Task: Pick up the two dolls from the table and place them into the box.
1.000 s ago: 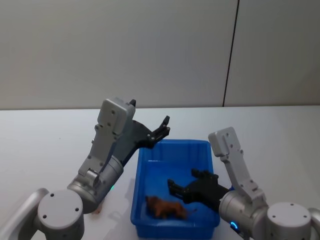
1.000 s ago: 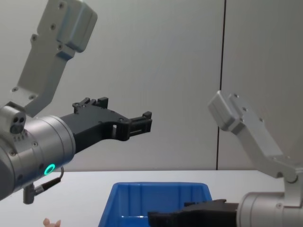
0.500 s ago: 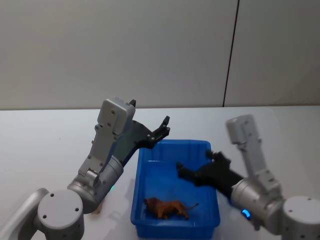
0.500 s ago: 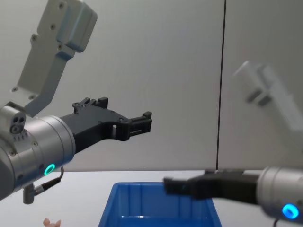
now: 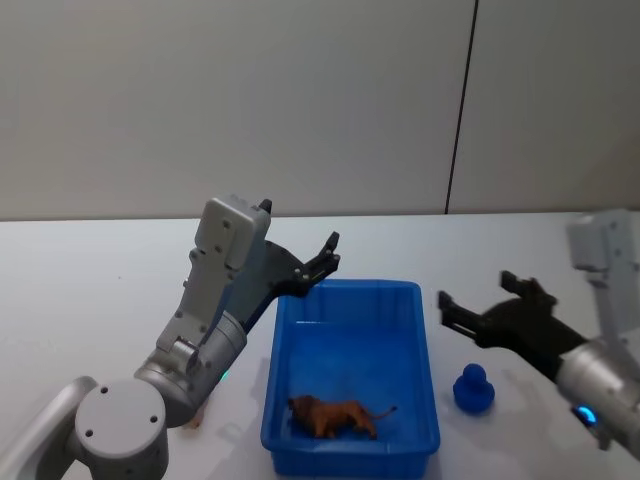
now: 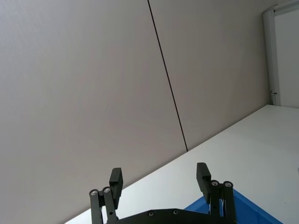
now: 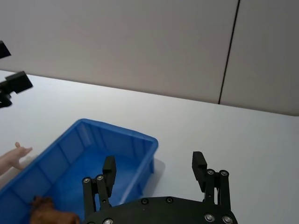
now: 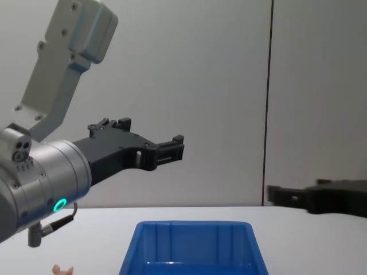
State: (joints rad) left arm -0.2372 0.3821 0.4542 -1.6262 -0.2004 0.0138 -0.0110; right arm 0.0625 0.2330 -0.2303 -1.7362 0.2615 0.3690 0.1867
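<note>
Right pincer (image 7: pixel 154 161) has swung clear of box (image 5: pixel 350 287) (brown doll (image 5: pixel 335 417) inside).

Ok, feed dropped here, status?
Left gripper open above box corner; right gripper open right of box. Brown doll in box, pink doll on table, left. Blue toy right of box.

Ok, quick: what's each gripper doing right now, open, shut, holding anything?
Left gripper: open, empty, up by the far left corner of the box.
Right gripper: open, empty, over the table right of the box.
</note>
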